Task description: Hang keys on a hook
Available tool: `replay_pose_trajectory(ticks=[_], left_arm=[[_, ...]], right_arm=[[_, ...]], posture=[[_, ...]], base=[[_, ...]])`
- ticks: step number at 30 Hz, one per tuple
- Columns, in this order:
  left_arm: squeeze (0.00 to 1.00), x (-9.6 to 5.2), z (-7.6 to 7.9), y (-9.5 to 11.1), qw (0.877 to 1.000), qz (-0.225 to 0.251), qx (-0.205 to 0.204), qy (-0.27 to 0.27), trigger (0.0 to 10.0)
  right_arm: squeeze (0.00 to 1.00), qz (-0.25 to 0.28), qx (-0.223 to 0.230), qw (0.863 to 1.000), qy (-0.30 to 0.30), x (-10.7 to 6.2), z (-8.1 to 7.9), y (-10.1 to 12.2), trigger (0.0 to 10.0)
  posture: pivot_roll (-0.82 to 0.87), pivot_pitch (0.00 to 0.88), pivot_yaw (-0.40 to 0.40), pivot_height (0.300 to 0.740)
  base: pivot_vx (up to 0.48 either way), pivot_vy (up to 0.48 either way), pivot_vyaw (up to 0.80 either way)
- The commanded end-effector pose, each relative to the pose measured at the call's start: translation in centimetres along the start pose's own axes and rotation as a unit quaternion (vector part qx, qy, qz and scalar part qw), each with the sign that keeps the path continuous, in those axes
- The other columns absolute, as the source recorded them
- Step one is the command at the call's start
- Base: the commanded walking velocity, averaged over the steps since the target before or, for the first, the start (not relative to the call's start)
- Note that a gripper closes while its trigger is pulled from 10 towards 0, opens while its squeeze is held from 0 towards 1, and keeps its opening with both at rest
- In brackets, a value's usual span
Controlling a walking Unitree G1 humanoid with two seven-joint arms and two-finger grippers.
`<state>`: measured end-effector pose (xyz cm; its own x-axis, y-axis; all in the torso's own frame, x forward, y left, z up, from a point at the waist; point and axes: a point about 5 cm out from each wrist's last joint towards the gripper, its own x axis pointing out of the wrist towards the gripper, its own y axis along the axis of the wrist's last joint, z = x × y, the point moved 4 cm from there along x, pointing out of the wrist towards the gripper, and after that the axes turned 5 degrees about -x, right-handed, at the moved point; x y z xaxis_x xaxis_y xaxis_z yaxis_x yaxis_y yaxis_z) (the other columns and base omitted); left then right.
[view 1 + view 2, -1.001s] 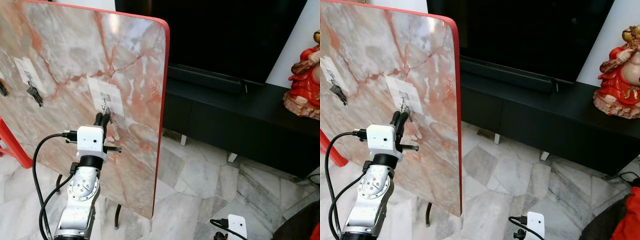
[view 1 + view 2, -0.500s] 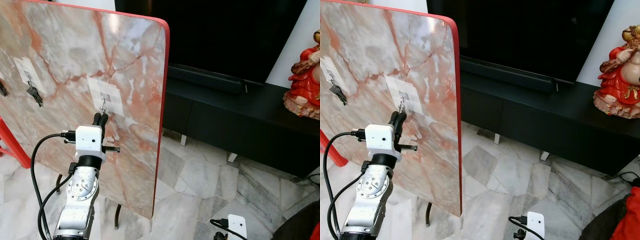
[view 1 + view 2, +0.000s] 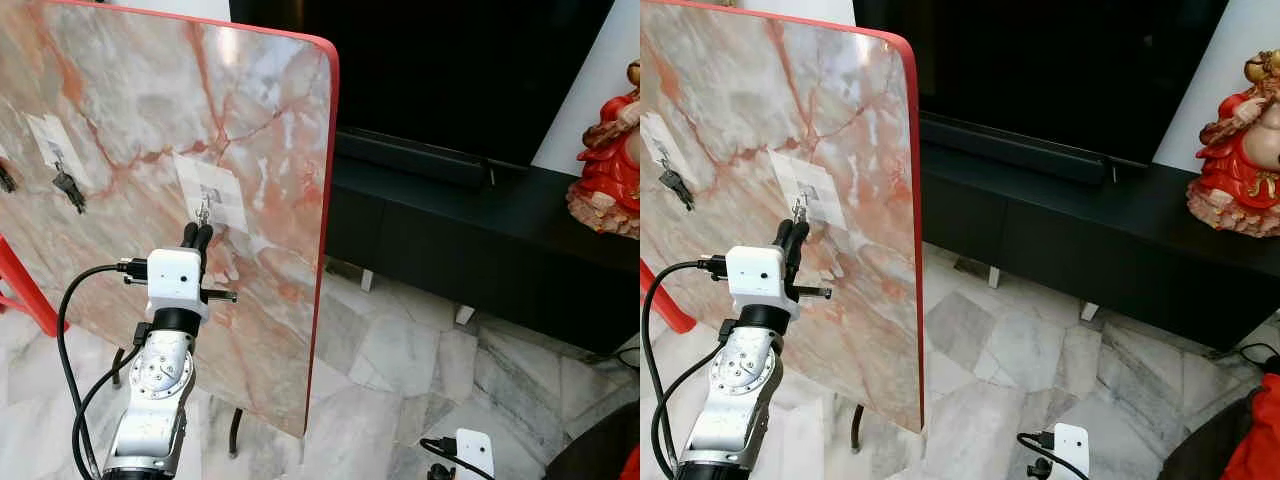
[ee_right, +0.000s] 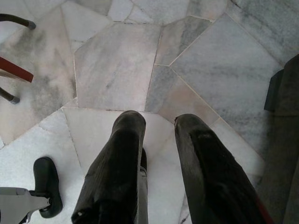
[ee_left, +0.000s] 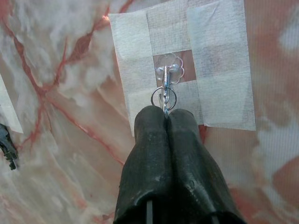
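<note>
1. Jaws of my left gripper point(image 5: 166, 116) are pressed together, pinching the keys just below their split ring point(image 5: 164, 97). What hangs under the ring is hidden between my fingers point(image 5: 149, 154).
2. My hold is that close to the ring, I judge, so the ring stays steady and clear of my fingertips for threading.
3. Relative to the hook point(image 5: 167, 74), the ring sits directly beneath, its top touching or overlapping the hook's lower end. I cannot tell whether it is threaded on.
4. The ring faces flat to the board. The long axis from ring to pinched part runs straight down from the hook, in line with my fingers.
5. White tape patches point(image 5: 219, 60) surround the hook on the upright marble board point(image 3: 250, 110).
6. Well left of the hook, a dark key point(image 3: 68, 187) hangs from another taped hook.
7. My right gripper point(image 4: 159, 154) hangs idle over the stone floor point(image 4: 112, 65), jaws spread and holding nothing.
</note>
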<state>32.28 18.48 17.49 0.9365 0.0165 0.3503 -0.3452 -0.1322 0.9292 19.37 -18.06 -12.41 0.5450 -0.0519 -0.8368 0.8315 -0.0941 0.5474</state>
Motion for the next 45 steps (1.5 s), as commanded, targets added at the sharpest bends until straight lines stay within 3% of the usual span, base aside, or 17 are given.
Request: replay_pose_trajectory(ticks=[1,45], left_arm=[[0.0,0.5,0.2,0.7,1.0,0.011,0.006,-0.003,10.0],[0.0,0.4,1.8,-0.6,0.999,-0.021,-0.008,-0.041,10.0]], right_arm=[[0.0,-0.001,-0.005,1.0,-0.001,0.0,0.2,0.1,10.0],[0.0,-0.004,-0.006,1.0,0.0,0.0,0.2,0.0,10.0]], posture=[[0.09,0.0,-0.075,0.733],[0.08,0.0,-0.073,0.733]], base=[[0.0,0.0,0.0],[0.0,0.0,0.0]])
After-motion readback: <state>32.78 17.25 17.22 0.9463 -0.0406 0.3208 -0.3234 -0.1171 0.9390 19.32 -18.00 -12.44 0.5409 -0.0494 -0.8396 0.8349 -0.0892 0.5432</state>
